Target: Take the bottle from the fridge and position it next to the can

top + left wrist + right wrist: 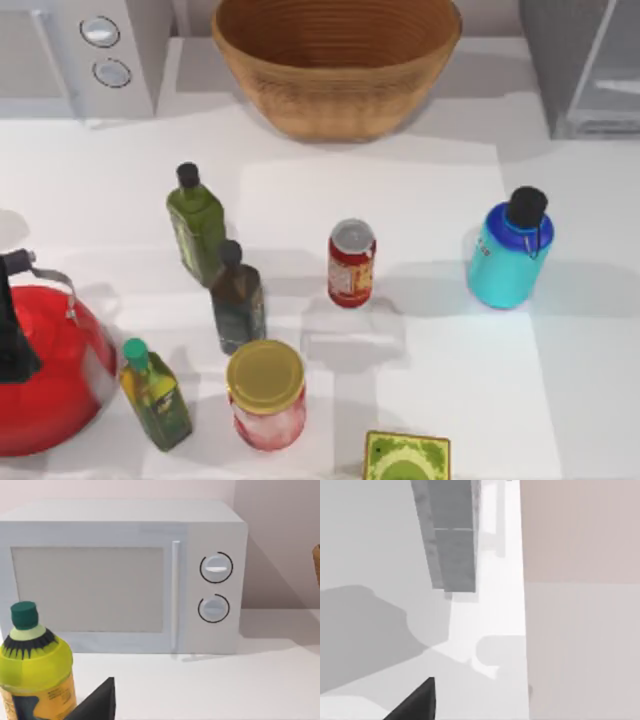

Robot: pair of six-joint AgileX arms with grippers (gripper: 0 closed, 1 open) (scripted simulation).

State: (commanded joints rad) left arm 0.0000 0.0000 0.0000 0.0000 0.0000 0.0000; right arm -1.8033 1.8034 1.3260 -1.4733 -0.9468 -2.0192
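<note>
The bottle [510, 255] stands upright on the counter [440, 400], right of centre, already outside the fridge [585, 65], whose grey body and pale glass door sit at the far right corner. The can [351, 263] stands upright near the middle of the counter, to the bottle's left, with a clear strip of bare counter between them; the two are apart, not touching.

Nothing grips the bottle. In each wrist view a dark finger tip juts in at the lower edge, so whether the left end effector or the right end effector is open or closed cannot be told, and neither is seen holding anything. The left wrist view faces the white microwave [125, 577] with a yellow-green oil bottle [35, 672] close by; the right wrist view looks along the fridge's grey edge [452, 535].

Judged from this layout, the fetching step looks done and the placement is either finished or nearly so. If the gap counts as too wide, the next move calls for the right arm to regrasp the bottle and shift it leftward without nudging the can.
</note>
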